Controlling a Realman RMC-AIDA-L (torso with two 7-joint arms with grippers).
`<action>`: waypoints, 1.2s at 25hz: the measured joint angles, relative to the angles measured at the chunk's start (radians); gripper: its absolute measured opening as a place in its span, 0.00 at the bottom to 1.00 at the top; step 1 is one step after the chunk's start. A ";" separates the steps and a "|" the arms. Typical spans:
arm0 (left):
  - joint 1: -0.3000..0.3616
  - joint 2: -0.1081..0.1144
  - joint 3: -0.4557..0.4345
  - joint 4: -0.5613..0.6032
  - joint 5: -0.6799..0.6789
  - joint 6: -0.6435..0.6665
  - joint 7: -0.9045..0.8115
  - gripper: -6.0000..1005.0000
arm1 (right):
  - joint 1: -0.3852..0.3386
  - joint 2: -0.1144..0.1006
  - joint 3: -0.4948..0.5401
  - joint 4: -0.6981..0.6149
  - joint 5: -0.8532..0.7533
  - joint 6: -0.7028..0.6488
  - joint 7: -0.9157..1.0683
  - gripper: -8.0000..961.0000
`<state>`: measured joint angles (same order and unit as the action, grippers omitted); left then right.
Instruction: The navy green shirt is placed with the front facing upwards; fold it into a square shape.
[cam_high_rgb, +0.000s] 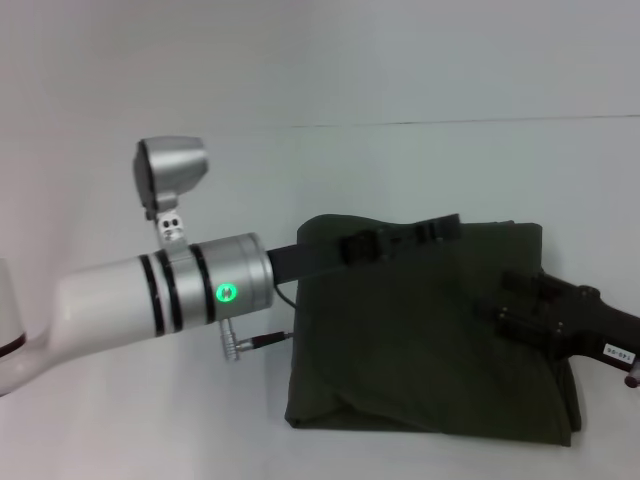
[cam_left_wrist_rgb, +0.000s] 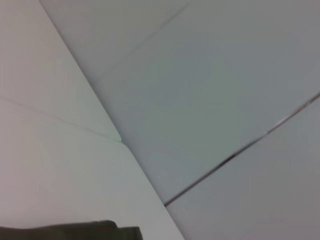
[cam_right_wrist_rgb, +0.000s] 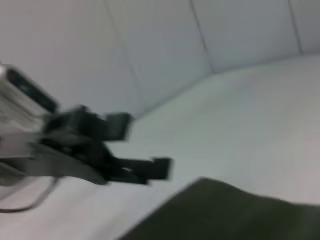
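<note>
The navy green shirt (cam_high_rgb: 420, 350) lies folded into a rough block on the white table, its lettering hidden. A sliver of its dark cloth shows in the left wrist view (cam_left_wrist_rgb: 75, 231) and a corner in the right wrist view (cam_right_wrist_rgb: 235, 215). My left gripper (cam_high_rgb: 445, 228) reaches across the shirt's far edge. The right wrist view shows this left gripper (cam_right_wrist_rgb: 142, 147) open, its two fingers apart with nothing between them, well above the table beside the cloth. My right gripper (cam_high_rgb: 515, 298) comes in from the right and hovers low over the shirt's right part.
The white table (cam_high_rgb: 150, 420) stretches around the shirt, with a seam line (cam_high_rgb: 450, 122) at the back. Pale wall panels (cam_right_wrist_rgb: 165, 45) stand behind the table. A cable (cam_high_rgb: 262, 340) hangs from my left wrist near the shirt's left edge.
</note>
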<state>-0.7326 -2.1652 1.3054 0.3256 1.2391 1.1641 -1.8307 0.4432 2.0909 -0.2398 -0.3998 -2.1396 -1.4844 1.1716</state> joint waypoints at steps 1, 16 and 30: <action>0.009 0.000 -0.015 0.005 0.013 0.004 0.000 0.92 | 0.001 0.000 -0.005 0.001 0.000 0.023 0.012 0.81; 0.077 0.007 -0.133 0.031 0.209 0.031 -0.009 0.92 | 0.087 -0.002 -0.003 -0.012 0.025 0.203 0.060 0.81; 0.097 0.065 -0.398 0.263 0.826 0.050 -0.317 0.92 | -0.003 -0.012 0.003 -0.140 0.144 -0.033 0.054 0.81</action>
<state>-0.6351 -2.0999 0.9074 0.5889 2.0656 1.2137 -2.1473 0.4398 2.0792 -0.2371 -0.5397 -1.9960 -1.5175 1.2260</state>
